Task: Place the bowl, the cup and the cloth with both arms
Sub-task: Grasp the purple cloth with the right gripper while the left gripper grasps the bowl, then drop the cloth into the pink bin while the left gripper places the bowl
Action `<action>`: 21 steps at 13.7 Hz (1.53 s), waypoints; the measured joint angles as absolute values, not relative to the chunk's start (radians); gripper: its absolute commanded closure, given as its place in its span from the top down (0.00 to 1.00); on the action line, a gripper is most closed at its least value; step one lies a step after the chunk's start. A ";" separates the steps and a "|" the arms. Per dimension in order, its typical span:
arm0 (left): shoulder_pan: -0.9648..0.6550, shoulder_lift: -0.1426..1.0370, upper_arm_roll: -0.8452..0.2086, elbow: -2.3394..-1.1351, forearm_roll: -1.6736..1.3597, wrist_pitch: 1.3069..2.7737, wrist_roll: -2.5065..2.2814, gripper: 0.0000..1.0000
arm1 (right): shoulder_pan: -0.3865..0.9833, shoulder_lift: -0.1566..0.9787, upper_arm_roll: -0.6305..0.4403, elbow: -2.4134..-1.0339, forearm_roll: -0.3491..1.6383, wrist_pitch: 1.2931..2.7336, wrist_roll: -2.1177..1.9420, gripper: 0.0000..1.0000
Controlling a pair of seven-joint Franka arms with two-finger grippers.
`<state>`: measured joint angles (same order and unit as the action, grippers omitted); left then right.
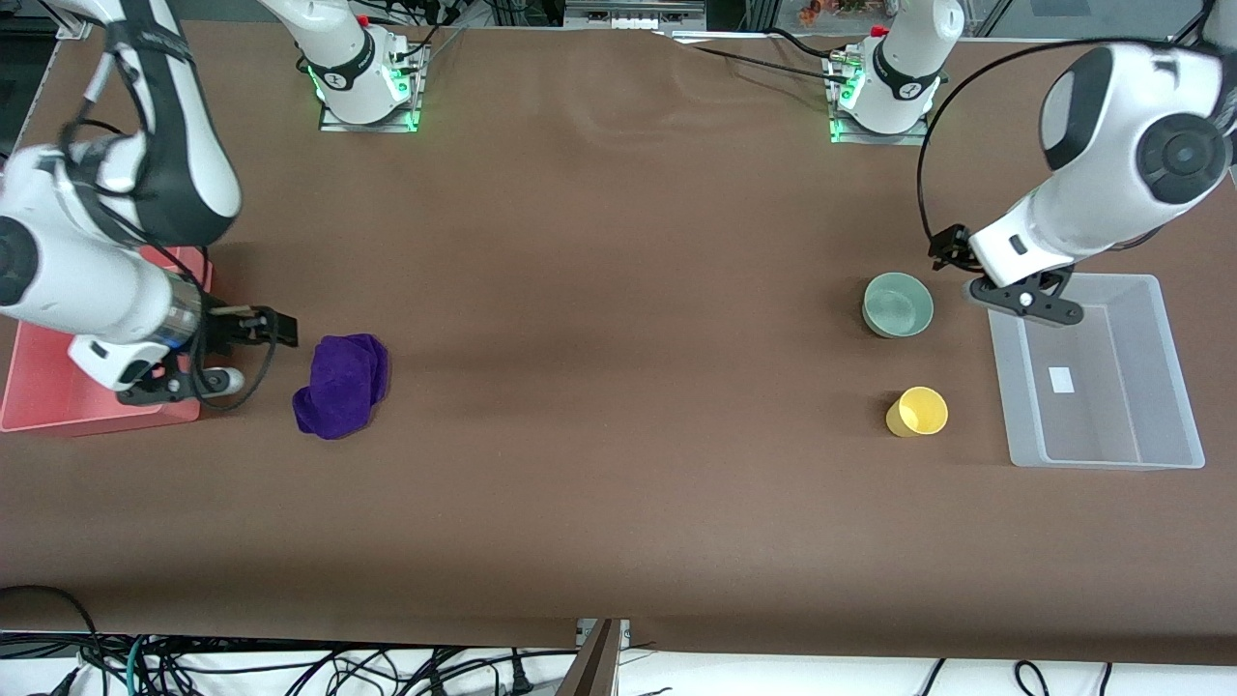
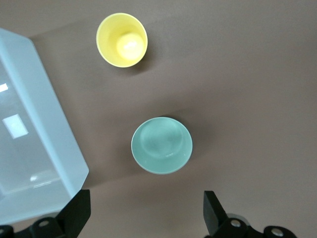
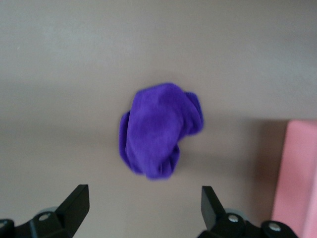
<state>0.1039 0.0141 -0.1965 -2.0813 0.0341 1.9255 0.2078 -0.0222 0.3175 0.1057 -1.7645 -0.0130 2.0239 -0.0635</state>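
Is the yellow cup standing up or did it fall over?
Standing up. The cup shows its round open mouth and empty bottom from above, resting on the table.

A brown matte table (image 1: 599, 290) fills nearly the whole front view, evenly lit, with faint creases in its covering toward the top edge. Below its near edge lies a pale floor strip strewn with tangled black cables (image 1: 319, 667).
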 measured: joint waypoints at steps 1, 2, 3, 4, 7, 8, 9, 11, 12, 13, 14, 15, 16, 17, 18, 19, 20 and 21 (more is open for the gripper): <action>0.109 0.016 -0.196 -2.130 0.034 1.984 0.231 1.00 | -0.023 0.327 0.106 -1.820 -0.013 2.113 -0.063 1.00; 0.116 0.019 -0.196 -2.178 0.034 2.045 0.252 1.00 | -0.024 0.340 0.106 -1.874 -0.013 2.199 -0.062 1.00; 0.123 0.022 -0.196 -2.224 0.034 2.105 0.271 1.00 | -0.025 0.354 0.106 -1.922 -0.013 2.276 -0.060 1.00; 0.130 0.028 -0.196 -2.271 0.034 2.172 0.290 1.00 | -0.027 0.367 0.106 -1.965 -0.012 2.343 -0.058 1.00; 0.167 0.095 -0.196 -2.347 0.034 2.349 0.394 1.00 | -0.038 0.379 0.106 -2.061 -0.011 2.449 -0.055 1.00; 0.187 0.133 -0.196 -2.352 0.034 2.398 0.443 0.99 | -0.041 0.379 0.105 -2.082 -0.011 2.474 -0.055 0.92; 0.209 0.175 -0.196 -2.353 0.034 2.441 0.494 0.87 | -0.043 0.380 0.105 -2.102 -0.010 2.501 -0.055 0.51; 0.248 0.250 -0.194 -2.353 0.034 2.507 0.580 0.51 | -0.045 0.387 0.105 -2.138 -0.009 2.564 -0.055 0.09; 0.259 0.275 -0.195 -2.351 0.034 2.522 0.603 0.50 | -0.046 0.391 0.105 -2.151 -0.009 2.586 -0.055 0.00; 0.264 0.290 -0.195 -2.350 0.034 2.527 0.615 0.50 | -0.046 0.395 0.105 -2.157 -0.009 2.595 -0.055 0.00; 0.265 0.298 -0.195 -2.350 0.034 2.527 0.617 0.42 | -0.047 0.399 0.105 -2.158 -0.009 2.601 -0.055 0.00; 0.265 0.303 -0.197 -2.350 0.034 2.527 0.618 0.13 | -0.047 0.400 0.105 -2.158 -0.009 2.602 -0.054 0.00; 0.265 0.306 -0.198 -2.350 0.034 2.527 0.618 0.00 | -0.047 0.400 0.105 -2.157 -0.009 2.604 -0.054 0.00; 0.265 0.308 -0.199 -2.350 0.034 2.527 0.618 0.00 | -0.047 0.400 0.105 -2.152 -0.009 2.607 -0.054 0.00; 0.264 0.309 -0.199 -2.350 0.034 2.527 0.619 0.00 | -0.048 0.396 0.104 -2.139 -0.009 2.601 -0.055 0.00; 0.264 0.309 -0.200 -2.348 0.034 2.527 0.621 0.00 | -0.051 0.387 0.102 -2.109 -0.009 2.557 -0.055 0.00; 0.264 0.309 -0.201 -2.343 0.034 2.527 0.622 0.00 | -0.057 0.369 0.099 -2.048 -0.009 2.439 -0.055 0.00; 0.264 0.305 -0.203 -2.335 0.034 2.524 0.626 0.00 | -0.062 0.349 0.093 -1.967 -0.009 2.292 -0.056 0.00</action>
<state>0.2640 0.3047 -0.2034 -2.3346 0.0341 2.5241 0.6257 -0.0623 0.3495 0.0929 -1.9672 -0.0093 2.2920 -0.0563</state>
